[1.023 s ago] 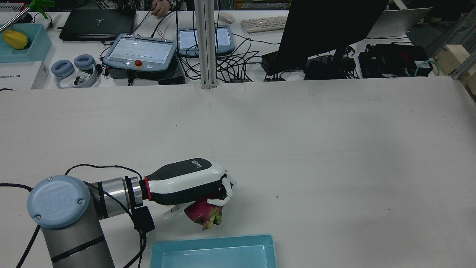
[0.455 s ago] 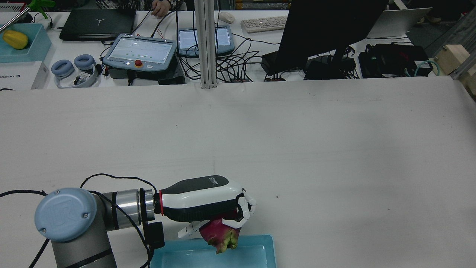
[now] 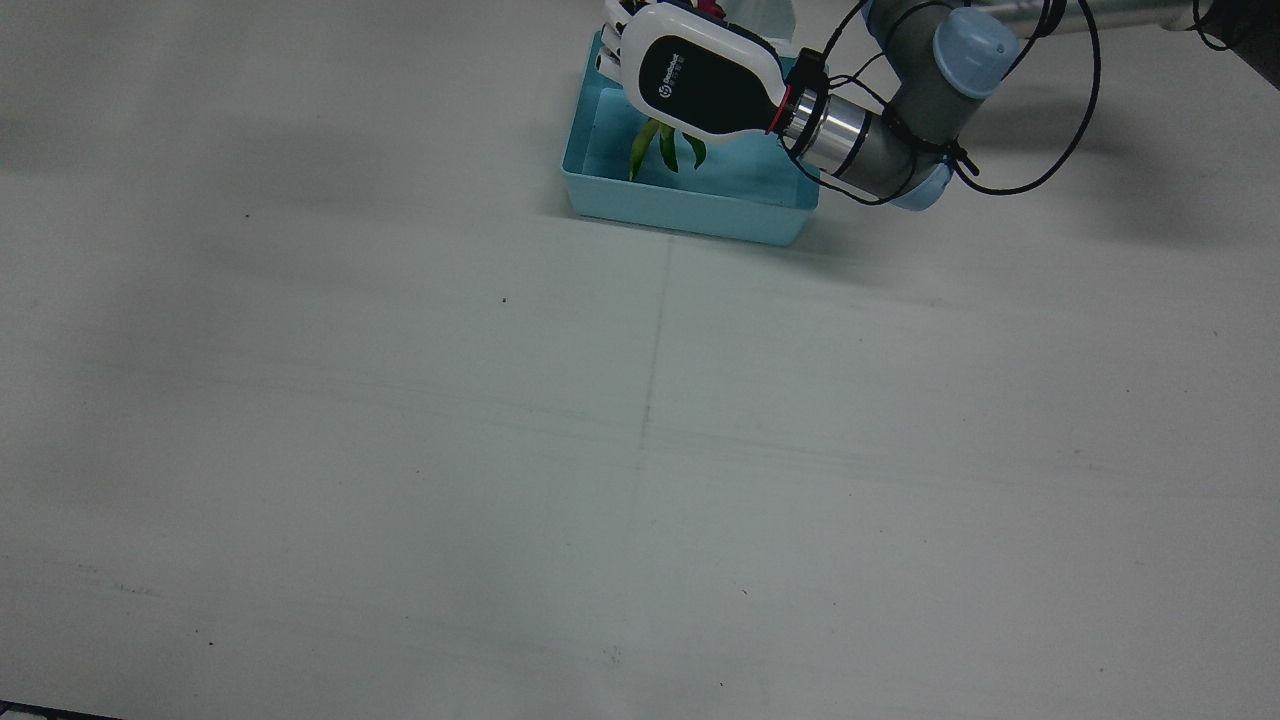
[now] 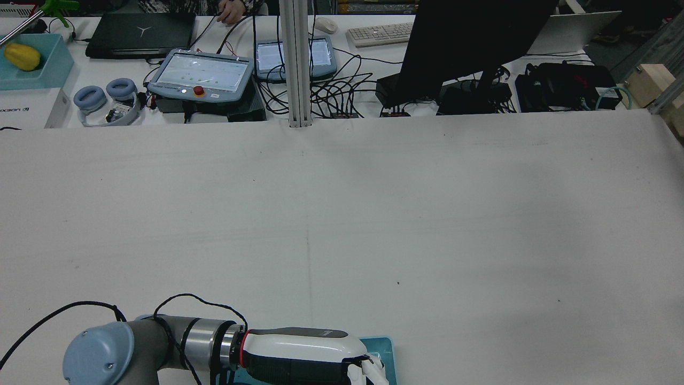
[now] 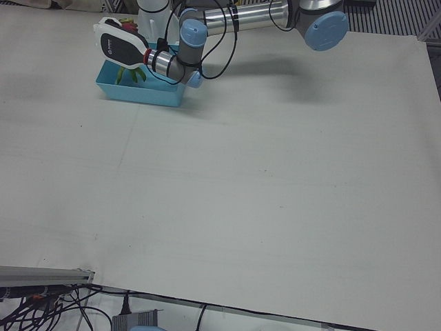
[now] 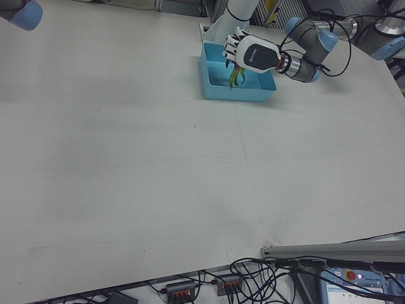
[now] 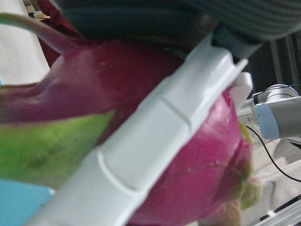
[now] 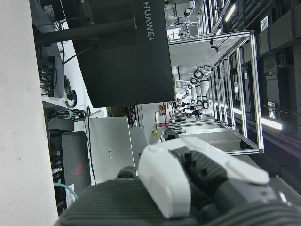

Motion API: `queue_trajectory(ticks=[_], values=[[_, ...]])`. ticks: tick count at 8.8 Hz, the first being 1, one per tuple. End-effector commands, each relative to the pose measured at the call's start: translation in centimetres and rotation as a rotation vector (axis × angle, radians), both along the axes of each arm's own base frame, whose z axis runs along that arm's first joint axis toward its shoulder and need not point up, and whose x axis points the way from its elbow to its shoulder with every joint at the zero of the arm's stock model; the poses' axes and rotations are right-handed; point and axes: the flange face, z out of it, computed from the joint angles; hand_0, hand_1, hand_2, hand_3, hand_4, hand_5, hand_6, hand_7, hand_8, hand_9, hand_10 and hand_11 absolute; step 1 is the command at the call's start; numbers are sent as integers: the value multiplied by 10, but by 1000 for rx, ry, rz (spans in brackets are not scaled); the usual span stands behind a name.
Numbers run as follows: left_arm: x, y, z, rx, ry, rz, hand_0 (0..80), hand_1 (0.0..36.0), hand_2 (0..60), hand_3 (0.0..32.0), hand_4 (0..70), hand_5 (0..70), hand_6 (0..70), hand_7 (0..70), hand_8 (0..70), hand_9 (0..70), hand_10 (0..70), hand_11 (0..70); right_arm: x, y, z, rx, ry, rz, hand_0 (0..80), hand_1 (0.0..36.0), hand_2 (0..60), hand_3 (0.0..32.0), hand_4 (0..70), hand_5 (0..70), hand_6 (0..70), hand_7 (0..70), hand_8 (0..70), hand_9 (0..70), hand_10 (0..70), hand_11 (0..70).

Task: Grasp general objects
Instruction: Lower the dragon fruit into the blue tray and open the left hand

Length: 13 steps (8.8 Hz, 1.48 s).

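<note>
Here the left hand (image 3: pixel 695 80) hangs over the blue tray (image 3: pixel 690 205) on the table (image 3: pixel 640 450), fingers (image 7: pixel 141 141) wrapped around a pink dragon fruit (image 7: pixel 197 165) whose green tips dangle inside the tray. Whether the right hand (image 8: pixel 197 181) is spread or closed cannot be told.

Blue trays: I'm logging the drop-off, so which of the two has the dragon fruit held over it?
The near blue tray, under the left hand gripping the dragon fruit; the far tray holds a yellow fruit.
</note>
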Motion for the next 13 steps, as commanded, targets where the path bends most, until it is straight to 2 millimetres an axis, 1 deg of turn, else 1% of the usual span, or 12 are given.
queue_trajectory(ticks=[1, 2, 3, 4, 5, 7, 8, 9, 10, 11, 12, 13], values=[[-12, -8, 22, -17, -22, -7, 800, 360, 600, 0, 17, 700, 275, 577, 45, 101, 402, 616, 0, 0, 0, 0, 0, 0, 0, 0, 0, 0, 0, 0, 0, 0, 0, 0, 0, 0], [-14, -8, 22, -17, -24, -6, 800, 360, 600, 0, 0, 700, 176, 459, 25, 77, 335, 530, 0, 0, 0, 0, 0, 0, 0, 0, 0, 0, 0, 0, 0, 0, 0, 0, 0, 0], [-14, -8, 22, -18, -24, -7, 800, 360, 600, 0, 0, 700, 134, 415, 16, 69, 256, 430, 0, 0, 0, 0, 0, 0, 0, 0, 0, 0, 0, 0, 0, 0, 0, 0, 0, 0], [-14, -8, 22, -17, -23, -8, 800, 360, 600, 0, 0, 700, 113, 449, 12, 75, 145, 275, 0, 0, -1, 1, 0, 0, 0, 0, 0, 0, 0, 0, 0, 0, 0, 0, 0, 0], [-17, -12, 23, -19, -26, -16, 800, 360, 600, 0, 0, 700, 99, 519, 9, 89, 37, 118, 0, 0, -1, 1, 0, 0, 0, 0, 0, 0, 0, 0, 0, 0, 0, 0, 0, 0], [-24, -15, 25, -18, -27, -24, 800, 360, 600, 0, 0, 700, 52, 497, 0, 85, 47, 132, 0, 0, -1, 1, 0, 0, 0, 0, 0, 0, 0, 0, 0, 0, 0, 0, 0, 0], [-26, -15, 24, -16, -24, -26, 800, 360, 600, 0, 0, 700, 35, 443, 0, 74, 25, 100, 0, 0, -1, 1, 0, 0, 0, 0, 0, 0, 0, 0, 0, 0, 0, 0, 0, 0], [-28, -18, 24, -14, -21, -32, 800, 360, 600, 0, 0, 700, 37, 455, 0, 77, 6, 70, 0, 0, -1, 1, 0, 0, 0, 0, 0, 0, 0, 0, 0, 0, 0, 0, 0, 0], [-44, -32, 41, -25, -32, -71, 800, 360, 600, 0, 0, 700, 38, 541, 0, 94, 2, 61, 0, 0, -1, 1, 0, 0, 0, 0, 0, 0, 0, 0, 0, 0, 0, 0, 0, 0], [-80, -64, 72, -83, -56, -168, 800, 360, 600, 0, 0, 700, 28, 615, 0, 109, 28, 106, 0, 0, 0, 0, 0, 0, 0, 0, 0, 0, 0, 0, 0, 0, 0, 0, 0, 0], [-107, -84, 101, -149, -78, -241, 800, 360, 600, 0, 0, 700, 82, 690, 6, 124, 36, 116, 0, 0, -1, 1, 0, 0, 0, 0, 0, 0, 0, 0, 0, 0, 0, 0, 0, 0], [-125, -103, 118, -181, -121, -280, 800, 360, 600, 0, 35, 700, 215, 700, 33, 149, 82, 180, 0, 0, -1, 1, 0, 0, 0, 0, 0, 0, 0, 0, 0, 0, 0, 0, 0, 0]])
